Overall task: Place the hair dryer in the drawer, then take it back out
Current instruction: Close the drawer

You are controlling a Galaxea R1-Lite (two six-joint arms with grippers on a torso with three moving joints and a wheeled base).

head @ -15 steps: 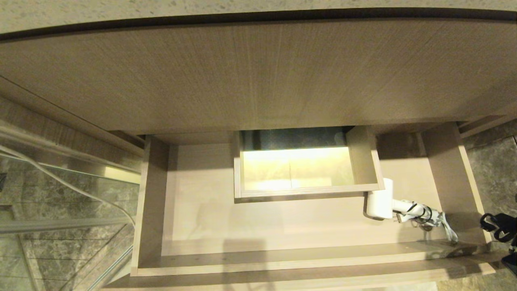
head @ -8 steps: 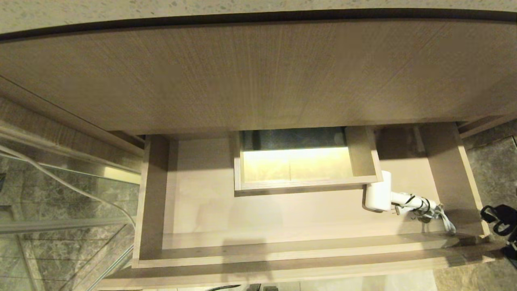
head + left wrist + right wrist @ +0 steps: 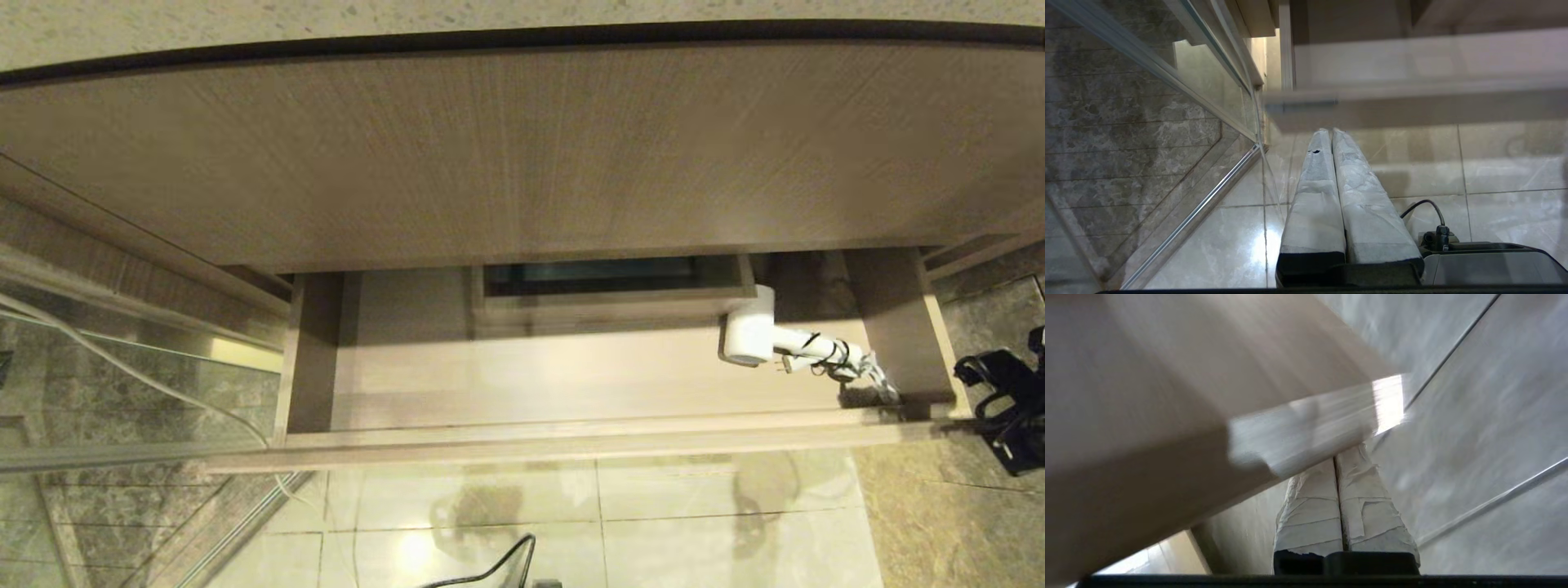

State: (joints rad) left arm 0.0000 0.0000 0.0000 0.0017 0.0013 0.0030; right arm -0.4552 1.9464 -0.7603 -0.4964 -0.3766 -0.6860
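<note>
The hair dryer [image 3: 747, 335] lies in the drawer [image 3: 571, 437]; it is probably light, rigid and smooth, best gripped by its handle. The right gripper [image 3: 1336, 457] is pressed shut, empty, at the drawer's front; the left gripper [image 3: 1329, 131] is also closed.

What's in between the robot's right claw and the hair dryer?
In the head view, the drawer's right side wall stands between the right claw and the hair dryer.

I count one hair dryer [image 3: 747, 335], one drawer [image 3: 571, 437], one cord [image 3: 857, 369], two grippers, left gripper [image 3: 1331, 132], right gripper [image 3: 1336, 457].
</note>
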